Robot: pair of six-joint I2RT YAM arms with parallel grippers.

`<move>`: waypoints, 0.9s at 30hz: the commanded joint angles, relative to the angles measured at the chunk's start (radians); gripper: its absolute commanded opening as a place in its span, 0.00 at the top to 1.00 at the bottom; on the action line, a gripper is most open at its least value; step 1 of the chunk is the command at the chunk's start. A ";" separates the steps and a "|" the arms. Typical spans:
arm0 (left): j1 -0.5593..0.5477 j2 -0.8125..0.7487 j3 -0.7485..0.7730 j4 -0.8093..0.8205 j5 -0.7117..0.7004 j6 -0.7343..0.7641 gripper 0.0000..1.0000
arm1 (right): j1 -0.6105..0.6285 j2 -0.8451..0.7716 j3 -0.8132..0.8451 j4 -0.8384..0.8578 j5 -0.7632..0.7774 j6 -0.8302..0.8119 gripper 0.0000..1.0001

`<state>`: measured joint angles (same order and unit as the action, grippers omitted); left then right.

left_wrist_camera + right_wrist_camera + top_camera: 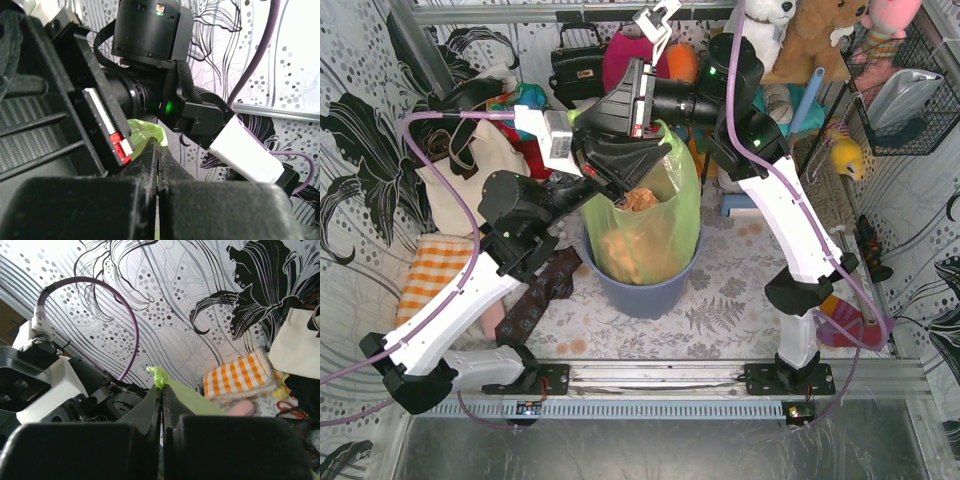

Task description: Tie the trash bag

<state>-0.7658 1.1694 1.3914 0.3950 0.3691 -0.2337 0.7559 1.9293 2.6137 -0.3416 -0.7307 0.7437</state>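
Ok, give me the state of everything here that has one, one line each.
trash bag, standing in the bin, mouth open, not tied
crumpled paper, inside the bag
bin, upright, lined by the bag
left gripper, shut on the bag's plastic
right gripper, shut on a twisted bag edge

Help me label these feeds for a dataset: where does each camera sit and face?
Top external: above and behind the bases, looking down at the trash bag in the bin; both arms show.
Left wrist: on the left arm, looking along the shut left hand at the right arm.
Right wrist: looks along the right hand, shut on bag plastic, toward the left arm and a checked cloth.
Shared: both wrist views show green bag plastic at their fingertips.
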 commanded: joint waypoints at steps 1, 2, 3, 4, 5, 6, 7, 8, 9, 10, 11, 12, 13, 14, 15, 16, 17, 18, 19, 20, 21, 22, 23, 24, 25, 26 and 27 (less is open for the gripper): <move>0.000 0.018 -0.010 0.012 -0.038 0.026 1.00 | -0.032 0.015 0.003 0.050 -0.096 0.014 1.00; 0.001 0.027 -0.004 -0.002 -0.029 0.029 1.00 | -0.041 0.016 0.003 0.045 -0.095 0.009 1.00; 0.000 0.036 0.006 -0.022 -0.021 0.032 1.00 | -0.048 0.016 0.001 0.045 -0.096 0.008 1.00; 0.000 0.046 0.015 -0.045 -0.021 0.036 1.00 | -0.054 0.017 0.002 0.046 -0.096 0.008 1.00; -0.001 0.057 0.027 -0.070 -0.029 0.040 1.00 | -0.056 0.019 0.003 0.048 -0.097 0.009 1.00; -0.002 0.069 0.041 -0.099 -0.038 0.047 1.00 | -0.056 0.020 0.003 0.054 -0.098 0.013 1.00; -0.005 0.081 0.054 -0.128 -0.043 0.060 1.00 | -0.056 0.021 0.003 0.063 -0.100 0.021 1.00; -0.008 0.091 0.066 -0.158 -0.049 0.072 1.00 | -0.056 0.022 0.003 0.071 -0.100 0.028 1.00; -0.013 0.101 0.076 -0.183 -0.056 0.082 1.00 | -0.056 0.025 0.005 0.076 -0.097 0.032 1.00; -0.018 0.109 0.084 -0.207 -0.066 0.092 1.00 | -0.056 0.024 0.006 0.079 -0.092 0.036 1.00; -0.026 0.116 0.092 -0.225 -0.086 0.102 1.00 | -0.056 0.024 0.006 0.083 -0.088 0.037 1.00; -0.037 0.125 0.101 -0.245 -0.101 0.120 1.00 | -0.056 0.023 0.006 0.086 -0.086 0.039 1.00; -0.051 0.132 0.112 -0.266 -0.124 0.140 1.00 | -0.056 0.022 0.006 0.086 -0.081 0.041 1.00; -0.071 0.137 0.118 -0.279 -0.161 0.163 1.00 | -0.056 0.018 0.006 0.086 -0.077 0.042 1.00; -0.089 0.142 0.122 -0.284 -0.200 0.185 1.00 | -0.056 0.014 0.004 0.087 -0.072 0.044 1.00; -0.110 0.149 0.125 -0.281 -0.248 0.200 1.00 | -0.055 0.011 0.000 0.091 -0.067 0.046 1.00; -0.129 0.156 0.127 -0.271 -0.296 0.216 1.00 | -0.054 0.006 -0.005 0.096 -0.062 0.048 1.00; -0.148 0.164 0.130 -0.258 -0.350 0.233 1.00 | -0.053 0.001 -0.012 0.103 -0.059 0.050 1.00; -0.172 0.173 0.127 -0.236 -0.427 0.249 1.00 | -0.051 -0.003 -0.017 0.106 -0.055 0.053 1.00; -0.191 0.179 0.120 -0.209 -0.474 0.266 1.00 | -0.048 -0.005 -0.017 0.106 -0.051 0.055 1.00; -0.215 0.185 0.110 -0.174 -0.533 0.284 1.00 | -0.047 -0.005 -0.017 0.108 -0.047 0.055 1.00; -0.240 0.190 0.101 -0.137 -0.590 0.306 1.00 | -0.045 -0.006 -0.017 0.108 -0.045 0.055 1.00; -0.263 0.200 0.095 -0.104 -0.637 0.331 1.00 | -0.043 -0.008 -0.017 0.108 -0.042 0.056 1.00; -0.287 0.210 0.094 -0.072 -0.689 0.360 1.00 | -0.041 -0.009 -0.017 0.107 -0.039 0.057 1.00; -0.311 0.221 0.095 -0.043 -0.737 0.396 1.00 | -0.038 -0.010 -0.017 0.105 -0.037 0.056 1.00; -0.339 0.242 0.098 -0.007 -0.798 0.436 1.00 | -0.035 -0.011 -0.018 0.104 -0.037 0.054 1.00; -0.365 0.253 0.101 0.035 -0.862 0.485 1.00 | -0.032 -0.010 -0.018 0.101 -0.034 0.054 1.00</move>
<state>-1.0542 1.3853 1.4879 0.2230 -0.1959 0.0704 0.7124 1.9476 2.5969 -0.2905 -0.7803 0.7826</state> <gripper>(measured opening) 0.008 0.002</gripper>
